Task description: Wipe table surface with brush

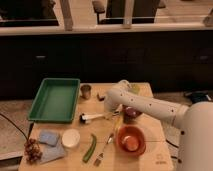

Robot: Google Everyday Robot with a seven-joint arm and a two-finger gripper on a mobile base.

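Observation:
The light tan wooden table surface point(150, 152) fills the lower middle of the camera view. The brush point(91, 118) lies on it just right of the green tray, its white handle pointing right and its dark head to the left. My gripper point(110, 113) hangs from the white arm, which reaches in from the right. It sits low over the table at the right end of the brush handle, very close to it or touching it. I cannot tell whether it has hold of the brush.
A green tray point(55, 100) stands at the back left, with a metal cup point(86, 91) beside it. A dark red cup point(131, 114), an orange bowl point(131, 140), a yellow-handled fork point(106, 145), a green pod point(90, 148), a white lid point(70, 138), a blue sponge point(48, 137) and grapes point(32, 150) lie in front.

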